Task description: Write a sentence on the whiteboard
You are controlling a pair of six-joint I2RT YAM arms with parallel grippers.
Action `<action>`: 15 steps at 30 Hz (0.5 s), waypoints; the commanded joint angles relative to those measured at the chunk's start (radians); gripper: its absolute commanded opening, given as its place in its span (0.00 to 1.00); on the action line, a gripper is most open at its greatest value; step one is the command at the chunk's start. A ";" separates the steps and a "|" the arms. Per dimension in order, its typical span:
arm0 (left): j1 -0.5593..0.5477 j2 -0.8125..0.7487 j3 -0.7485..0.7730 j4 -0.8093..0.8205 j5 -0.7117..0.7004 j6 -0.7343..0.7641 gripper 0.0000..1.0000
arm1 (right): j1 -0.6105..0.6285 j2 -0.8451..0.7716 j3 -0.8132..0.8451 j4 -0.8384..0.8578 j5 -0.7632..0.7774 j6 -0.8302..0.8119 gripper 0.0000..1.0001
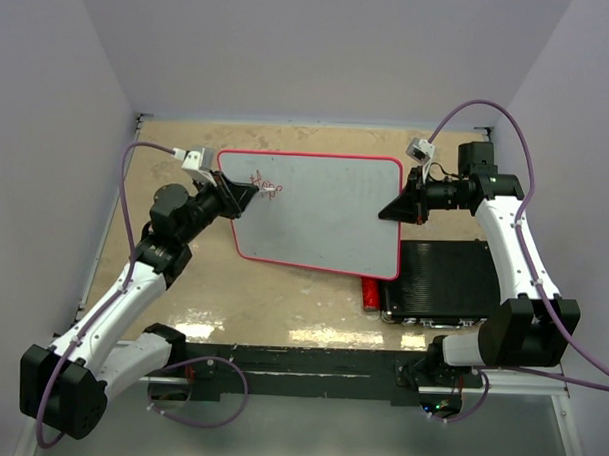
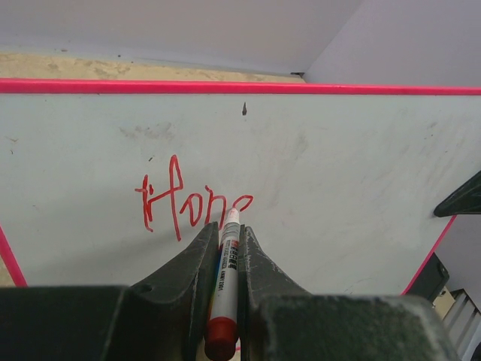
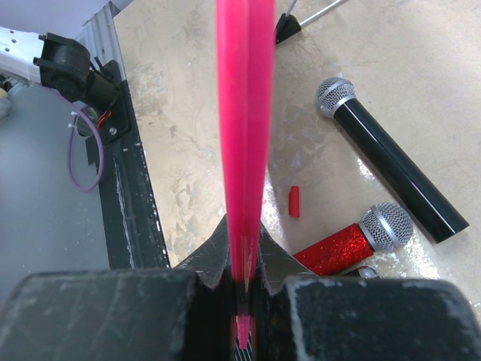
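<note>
Arms [image 1: 132, 282] inward, perhaps level, flanking whiteboard [image 1: 325, 214]

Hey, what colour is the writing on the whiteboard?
Red. The writing on the whiteboard shows best in the left wrist view.

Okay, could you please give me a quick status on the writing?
Left gripper shut on marker, tip at whiteboard. Right gripper shut on whiteboard edge. Red lettering reads "Hope". Nothing in the marker's path.
</note>
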 commanded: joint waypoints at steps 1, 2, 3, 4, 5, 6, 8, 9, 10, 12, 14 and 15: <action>0.005 0.016 0.004 0.021 0.032 0.017 0.00 | 0.006 -0.040 0.004 0.022 -0.024 -0.035 0.00; 0.004 0.021 0.005 0.024 0.041 0.014 0.00 | 0.006 -0.040 0.004 0.024 -0.025 -0.035 0.00; 0.004 0.021 0.004 0.028 0.044 0.013 0.00 | 0.006 -0.040 0.006 0.024 -0.024 -0.035 0.00; 0.004 0.024 0.004 0.033 0.050 0.010 0.00 | 0.006 -0.040 0.006 0.024 -0.024 -0.035 0.00; 0.004 0.030 0.004 0.036 0.059 0.005 0.00 | 0.006 -0.040 0.006 0.022 -0.025 -0.035 0.00; 0.004 0.033 0.004 0.041 0.064 0.004 0.00 | 0.006 -0.040 0.007 0.024 -0.025 -0.035 0.00; 0.004 0.039 0.005 0.047 0.078 -0.001 0.00 | 0.006 -0.040 0.006 0.024 -0.025 -0.035 0.00; 0.004 0.041 0.007 0.053 0.082 -0.004 0.00 | 0.008 -0.040 0.007 0.024 -0.025 -0.035 0.00; 0.004 0.042 0.007 0.058 0.085 -0.007 0.00 | 0.006 -0.041 0.006 0.024 -0.025 -0.035 0.00; 0.004 0.047 0.005 0.071 0.095 -0.012 0.00 | 0.006 -0.041 0.006 0.022 -0.024 -0.035 0.00; 0.004 0.054 0.007 0.090 0.110 -0.023 0.00 | 0.006 -0.040 0.006 0.024 -0.024 -0.035 0.00; 0.004 0.054 0.008 0.096 0.118 -0.029 0.00 | 0.006 -0.040 0.006 0.024 -0.024 -0.035 0.00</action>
